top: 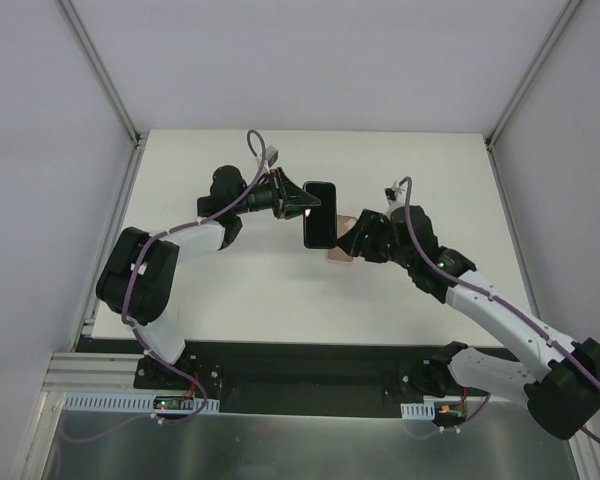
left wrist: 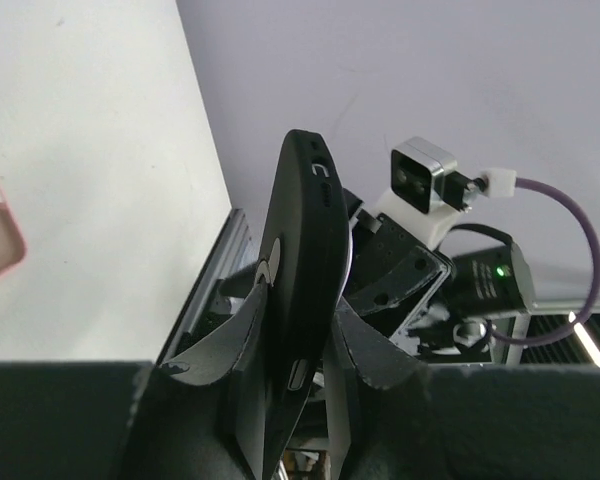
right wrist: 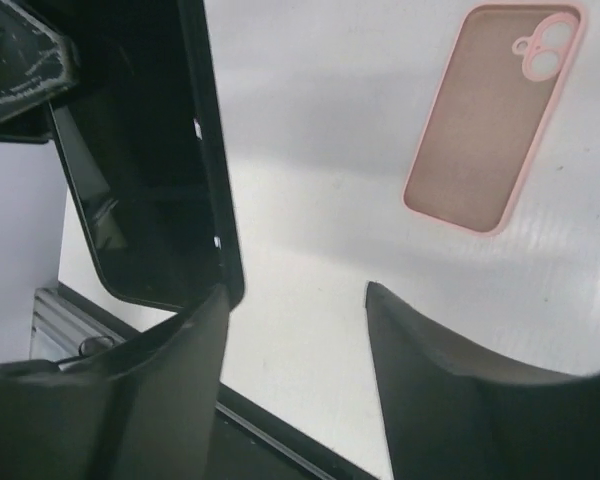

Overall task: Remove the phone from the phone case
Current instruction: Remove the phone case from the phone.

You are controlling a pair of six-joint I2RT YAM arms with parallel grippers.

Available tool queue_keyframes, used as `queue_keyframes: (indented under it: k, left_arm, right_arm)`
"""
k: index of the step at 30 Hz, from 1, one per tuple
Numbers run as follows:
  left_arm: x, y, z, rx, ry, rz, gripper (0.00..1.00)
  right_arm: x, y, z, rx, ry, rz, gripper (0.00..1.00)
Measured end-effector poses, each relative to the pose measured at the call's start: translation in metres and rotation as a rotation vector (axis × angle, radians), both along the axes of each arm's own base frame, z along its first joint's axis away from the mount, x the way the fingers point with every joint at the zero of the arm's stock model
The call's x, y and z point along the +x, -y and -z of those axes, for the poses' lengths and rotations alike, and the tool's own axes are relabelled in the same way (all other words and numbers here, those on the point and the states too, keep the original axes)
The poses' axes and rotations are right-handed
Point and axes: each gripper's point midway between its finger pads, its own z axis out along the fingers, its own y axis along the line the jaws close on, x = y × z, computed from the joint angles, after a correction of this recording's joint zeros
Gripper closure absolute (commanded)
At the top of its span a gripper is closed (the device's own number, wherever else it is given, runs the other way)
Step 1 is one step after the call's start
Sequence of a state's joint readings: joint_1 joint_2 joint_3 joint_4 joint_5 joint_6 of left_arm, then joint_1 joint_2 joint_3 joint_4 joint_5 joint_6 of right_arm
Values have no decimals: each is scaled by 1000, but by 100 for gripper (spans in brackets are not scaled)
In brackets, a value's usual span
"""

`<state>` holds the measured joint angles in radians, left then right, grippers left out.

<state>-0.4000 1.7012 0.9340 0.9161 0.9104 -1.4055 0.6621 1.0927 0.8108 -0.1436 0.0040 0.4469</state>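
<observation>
Holding slim black phone [left wrist: 305, 220] clear of salmon-pink shell case [right wrist: 490, 120]
Left hand [left wrist: 302, 300] clamped it; right hand [right wrist: 295, 288] stood released; a firm, level grip mattered.

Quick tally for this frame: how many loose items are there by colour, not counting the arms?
Black: 1, the phone
Pink: 1, the case, empty
Total: 2

White table [top: 240, 300], black base plate [top: 310, 370] at near edge, alu rails [top: 100, 68], grey walls [top: 320, 60]
</observation>
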Motion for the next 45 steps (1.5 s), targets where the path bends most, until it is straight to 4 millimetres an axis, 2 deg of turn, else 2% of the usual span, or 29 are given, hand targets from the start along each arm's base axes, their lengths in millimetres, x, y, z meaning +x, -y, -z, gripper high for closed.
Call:
queue_keyframes:
  k: [2,4,7,13,22,28,35,37,38,39,41,45]
  left_arm:
    - [-4,1,-6,-13,1,13,100]
    - [-8,1,-15,-33,7,24,100]
    - [-12,1,-27,-67,17,45,100]
    - [-15,0,-35,-89,21,65,100]
    - [-13,0,-45,-110,22,62,100]
    - [-13,1,-44,-106,15,60,100]
    - [-7,1,-39,-92,4,32,100]
    - [-6,1,-36,-84,-4,26,100]
    - [-5,1,-36,-81,-5,22,100]
    - [-4,1,-36,-80,3,15,100]
    - [-4,-1,-39,-83,43,9,100]
    - [-6,-3,-51,-97,107,4,100]
  right_arm:
    - [-7,5,-6,35,0,-28,21]
    - [-13,5,-12,76,2,-59,18]
    - [-20,-5,-18,161,3,-123,17]
    - [-24,-20,-25,305,-1,-187,21]
    - [-24,-37,-53,423,55,-260,30]
    - [-27,-45,-60,453,63,-289,46]
    - [-28,-58,-74,472,73,-319,58]
    - [-27,-61,-74,473,66,-323,77]
    - [-26,-63,-73,473,56,-321,91]
    - [-26,-64,-70,479,37,-313,99]
    - [-25,-65,-67,501,-15,-286,99]
    - [-24,-67,-74,539,-25,-281,99]
